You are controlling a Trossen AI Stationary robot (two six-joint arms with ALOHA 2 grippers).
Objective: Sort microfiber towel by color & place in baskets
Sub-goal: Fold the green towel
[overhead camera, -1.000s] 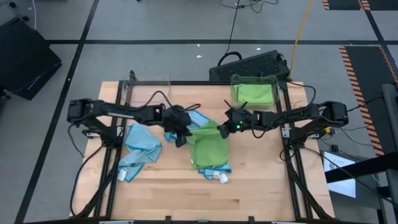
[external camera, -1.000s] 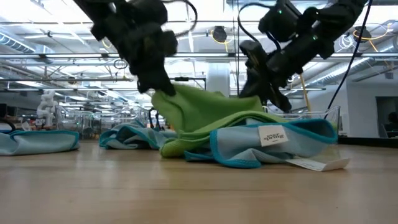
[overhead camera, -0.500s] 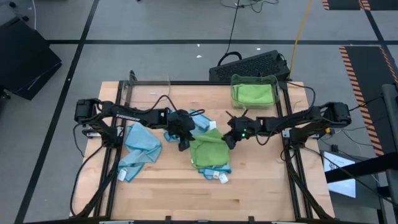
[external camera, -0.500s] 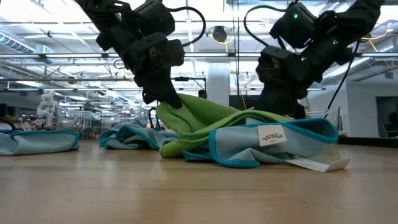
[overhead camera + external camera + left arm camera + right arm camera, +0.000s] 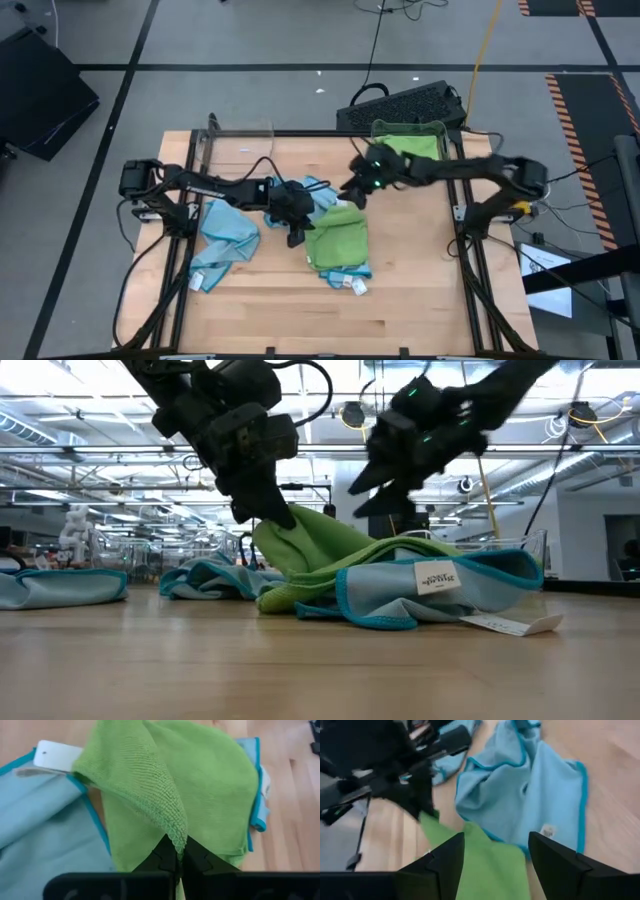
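Nearest the table's front edge: green towel point(image 5: 338, 238) in a soft heap at table centre, lying on top of a blue towel point(image 5: 440, 592) whose teal hem and white tag poke out below it. One green corner lifted, pinched in the left gripper point(image 5: 297, 222); left wrist view shows both fingers shut tight on a gathered fold, cloth draping freely either side.

Beside that, toward the left rail: second blue towel point(image 5: 222, 243), crumpled flat, untouched. Third bit of blue cloth point(image 5: 318, 190) bunched just behind the left gripper.

Above the heap's far edge: right gripper point(image 5: 352, 190), raised clear of the cloth, fingers spread apart, holding nothing.

Farthest back: right basket point(image 5: 377, 131) at the far right corner, a green towel point(image 5: 410, 152) already inside. Left basket point(image 5: 240, 131) at the far left corner, clear, apparently nothing in it.

Handling, judged: light, limp, no stiffness; will sag and trail from any single pinch. Looped pile likely grips well, little slip. Not fragile. Best taken at a bunched fold or hemmed corner rather than a flat span. Risk: lower blue towel clinging and riding along when green is lifted.
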